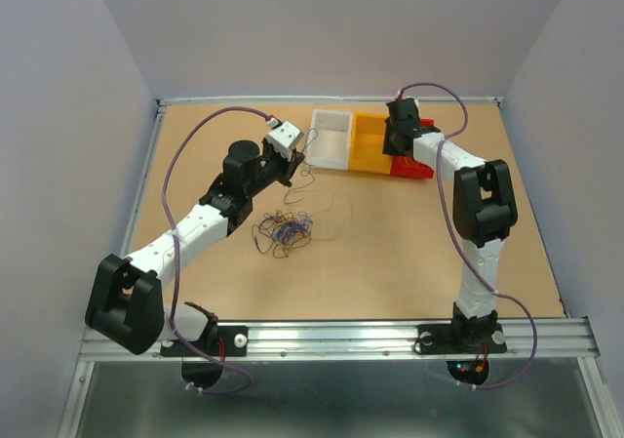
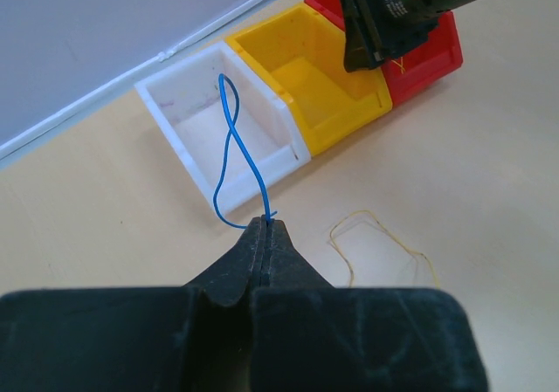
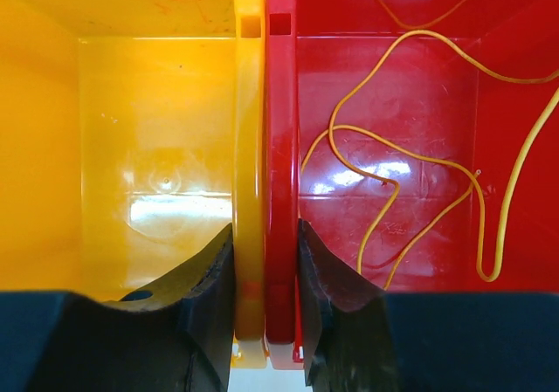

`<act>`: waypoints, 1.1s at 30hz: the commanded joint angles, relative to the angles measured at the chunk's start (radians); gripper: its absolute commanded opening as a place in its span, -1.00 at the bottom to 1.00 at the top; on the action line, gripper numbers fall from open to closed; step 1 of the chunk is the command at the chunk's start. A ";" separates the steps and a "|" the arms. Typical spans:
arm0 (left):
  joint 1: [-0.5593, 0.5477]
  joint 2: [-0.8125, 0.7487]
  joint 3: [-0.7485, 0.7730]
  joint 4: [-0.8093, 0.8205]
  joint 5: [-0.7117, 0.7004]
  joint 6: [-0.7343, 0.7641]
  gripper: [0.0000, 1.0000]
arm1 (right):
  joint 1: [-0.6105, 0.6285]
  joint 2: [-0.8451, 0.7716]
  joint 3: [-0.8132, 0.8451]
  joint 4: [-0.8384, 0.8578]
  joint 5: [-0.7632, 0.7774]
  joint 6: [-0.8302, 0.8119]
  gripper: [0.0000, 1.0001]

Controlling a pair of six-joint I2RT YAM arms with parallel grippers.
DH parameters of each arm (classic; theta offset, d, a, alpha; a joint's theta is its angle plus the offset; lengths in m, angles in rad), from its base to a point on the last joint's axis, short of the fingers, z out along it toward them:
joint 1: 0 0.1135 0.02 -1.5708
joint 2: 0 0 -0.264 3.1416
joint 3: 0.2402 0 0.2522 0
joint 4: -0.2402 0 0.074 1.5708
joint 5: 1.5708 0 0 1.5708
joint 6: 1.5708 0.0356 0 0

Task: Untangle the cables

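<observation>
The cables lie mostly as a blue, black and yellow tangle (image 1: 283, 231) in the middle of the table. My left gripper (image 1: 292, 160) (image 2: 265, 223) is shut on one blue cable (image 2: 231, 139), which loops up in front of the white bin (image 2: 188, 65). A loose yellow cable (image 2: 376, 235) rests on the table just to the right of it. My right gripper (image 1: 400, 140) (image 3: 266, 235) straddles the touching walls of the yellow bin (image 3: 249, 147) and the red bin (image 3: 281, 147), with both fingers pressed against them. Yellow-orange cables (image 3: 479, 226) lie inside the red bin.
White (image 1: 331, 138), yellow (image 1: 369, 140) and red (image 1: 414, 170) bins stand in a row at the back of the table. The purple hoses of both arms arch over the table. Grey walls enclose the table on three sides.
</observation>
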 commanded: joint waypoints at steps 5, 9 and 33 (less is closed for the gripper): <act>-0.010 -0.046 0.019 0.018 0.014 0.020 -1.00 | 0.004 -0.230 -0.177 0.062 -0.108 -0.052 0.33; -0.013 -0.055 0.039 -0.011 0.054 0.029 -1.00 | 0.004 -0.282 -0.219 0.085 -0.136 -0.059 0.45; -0.016 0.005 0.543 -0.389 0.154 0.035 -1.00 | 0.224 -0.428 -0.584 0.921 -0.906 -0.323 0.58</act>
